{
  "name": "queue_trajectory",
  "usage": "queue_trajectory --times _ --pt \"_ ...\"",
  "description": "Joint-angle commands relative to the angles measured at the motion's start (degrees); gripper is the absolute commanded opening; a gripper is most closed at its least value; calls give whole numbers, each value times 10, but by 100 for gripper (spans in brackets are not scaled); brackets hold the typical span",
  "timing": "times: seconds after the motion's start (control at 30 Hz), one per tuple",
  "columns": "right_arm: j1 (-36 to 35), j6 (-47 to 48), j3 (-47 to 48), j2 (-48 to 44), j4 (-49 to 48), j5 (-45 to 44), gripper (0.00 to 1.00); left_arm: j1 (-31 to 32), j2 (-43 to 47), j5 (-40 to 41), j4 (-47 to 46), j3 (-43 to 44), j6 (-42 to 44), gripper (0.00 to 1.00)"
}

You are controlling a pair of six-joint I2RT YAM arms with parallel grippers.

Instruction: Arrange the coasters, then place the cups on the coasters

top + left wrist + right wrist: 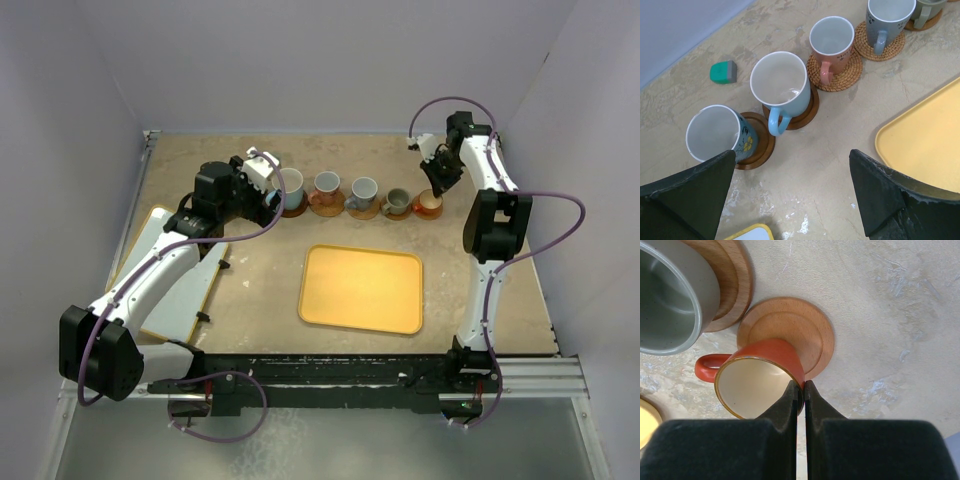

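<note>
Far right of the row, right gripper (801,389) pinches small orange-brown mug (760,385) by its rim, on light round wooden coaster (795,325); left gripper (792,155) wide open, empty

Cups (363,192) in tight row across far table (260,285); coasters (834,75) near touching, little room between. Strip between row and tray (362,289) lies open. Block (723,71) sits behind row's left end. Right gripper (800,386), clamped on orange cup (771,352), closes right end.

Pale lavender walls (340,60) around a mottled beige tabletop (262,285)
</note>
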State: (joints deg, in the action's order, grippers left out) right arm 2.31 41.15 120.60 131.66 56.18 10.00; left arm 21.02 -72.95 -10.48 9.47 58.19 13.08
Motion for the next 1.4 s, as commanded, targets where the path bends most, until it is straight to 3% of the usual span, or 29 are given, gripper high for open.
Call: queue_trajectory --times 0.0,0.87,1.37 --pt "3 10 23 -4 8 1 0 -3 10 -7 -14 0 10 92" --pt "5 24 23 8 -6 -17 0 -4 9 -8 -10 0 13 92" --pt "5 25 23 10 -15 -28 18 -4 10 -9 -7 3 14 92"
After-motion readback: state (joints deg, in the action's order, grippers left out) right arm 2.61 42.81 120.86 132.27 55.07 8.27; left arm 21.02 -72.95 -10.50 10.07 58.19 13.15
